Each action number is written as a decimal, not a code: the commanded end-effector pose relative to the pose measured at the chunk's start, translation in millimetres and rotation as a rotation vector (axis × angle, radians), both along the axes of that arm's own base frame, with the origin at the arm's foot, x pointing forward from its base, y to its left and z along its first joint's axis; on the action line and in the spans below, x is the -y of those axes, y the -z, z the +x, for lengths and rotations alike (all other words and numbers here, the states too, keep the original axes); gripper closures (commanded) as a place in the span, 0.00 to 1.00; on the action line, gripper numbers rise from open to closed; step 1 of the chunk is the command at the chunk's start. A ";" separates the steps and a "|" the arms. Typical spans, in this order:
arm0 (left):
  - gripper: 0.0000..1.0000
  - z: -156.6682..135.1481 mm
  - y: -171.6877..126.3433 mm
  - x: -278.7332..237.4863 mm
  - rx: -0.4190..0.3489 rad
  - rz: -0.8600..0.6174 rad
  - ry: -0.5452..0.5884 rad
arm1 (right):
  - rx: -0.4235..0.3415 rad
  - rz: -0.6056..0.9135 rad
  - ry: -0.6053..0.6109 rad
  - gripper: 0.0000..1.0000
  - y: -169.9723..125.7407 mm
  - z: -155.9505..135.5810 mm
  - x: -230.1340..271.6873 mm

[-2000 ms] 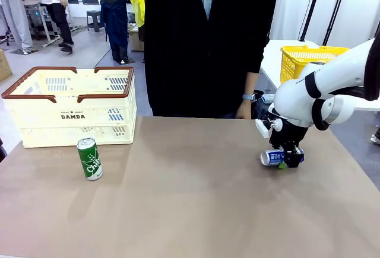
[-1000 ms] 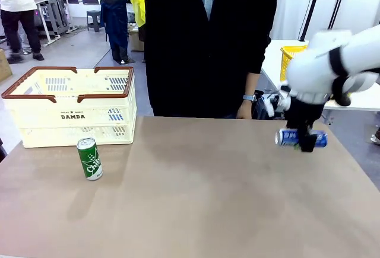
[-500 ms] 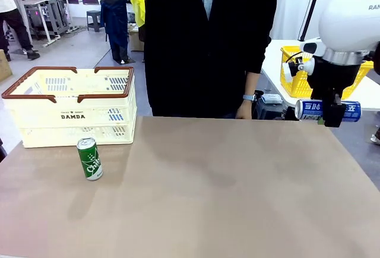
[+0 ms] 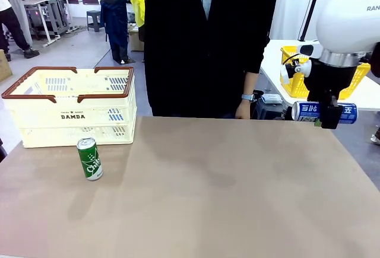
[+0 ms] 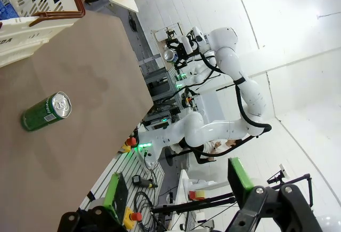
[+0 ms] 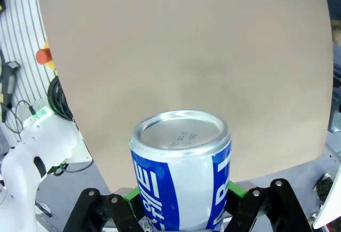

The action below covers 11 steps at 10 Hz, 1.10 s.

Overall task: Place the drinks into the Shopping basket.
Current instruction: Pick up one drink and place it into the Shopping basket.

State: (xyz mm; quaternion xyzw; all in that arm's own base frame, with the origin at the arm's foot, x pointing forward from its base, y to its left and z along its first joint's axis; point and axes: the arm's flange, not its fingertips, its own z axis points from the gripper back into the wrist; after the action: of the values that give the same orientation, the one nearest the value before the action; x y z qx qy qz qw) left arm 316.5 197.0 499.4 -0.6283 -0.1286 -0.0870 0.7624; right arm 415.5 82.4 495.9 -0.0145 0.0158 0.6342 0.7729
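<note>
Right tool (image 4: 328, 115): pressed onto the blue can (image 4: 309, 111), held clear of the table (image 4: 208, 198) near its far right corner. Can level, silver top toward the robot's left. Green can (image 4: 89, 159) upright on the table at the left, just in front of the Shopping basket (image 4: 71, 115) and apart from it. Basket on the far left part of the table, "DAMDA" facing the robot. Person (image 4: 208, 44) in dark clothing at the far edge, one hand (image 4: 242, 111) hanging at table height. Yellow mesh basket (image 4: 291, 62) on another surface behind the right arm.

From the left wrist: left tool (image 5: 178, 189) spread wide, green pads (image 5: 240, 173) well apart, nothing between them, high off the table. Green can, basket corner and bare tabletop below, rolled sideways. Right arm far off across the table with its can.

From the right wrist: blue can upright in the middle of the picture, silver end up and stamped with small print. Pinched between the green pads (image 6: 237, 190) on both sides. Bare tabletop beyond it.
</note>
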 end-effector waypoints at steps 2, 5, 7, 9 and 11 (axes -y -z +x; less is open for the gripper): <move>0.00 -1.7 -2.8 0.1 0.005 -0.009 0.005 | 0.004 -0.018 0.108 1.00 -7.3 -19.3 -45.9; 0.00 -1.7 -2.8 0.1 0.005 -0.009 0.005 | -0.019 -0.091 0.245 1.00 -17.9 -37.2 -152.0; 0.00 -1.7 -2.8 0.1 0.005 -0.009 0.005 | 0.012 -0.095 0.306 1.00 -8.5 -39.6 -238.8; 0.00 -1.7 -2.8 0.1 0.005 -0.009 0.005 | 0.055 -0.029 0.289 1.00 15.4 -38.6 -325.2; 0.00 -1.7 -2.8 0.1 0.005 -0.009 0.005 | 0.079 0.113 0.102 1.00 51.0 -41.7 -361.4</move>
State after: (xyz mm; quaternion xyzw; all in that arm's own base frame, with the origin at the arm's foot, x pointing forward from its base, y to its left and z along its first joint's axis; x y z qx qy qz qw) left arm 316.5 196.7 499.6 -0.6282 -0.1285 -0.0873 0.7624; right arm 363.5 445.1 452.6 0.0035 -0.0144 0.5538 0.8325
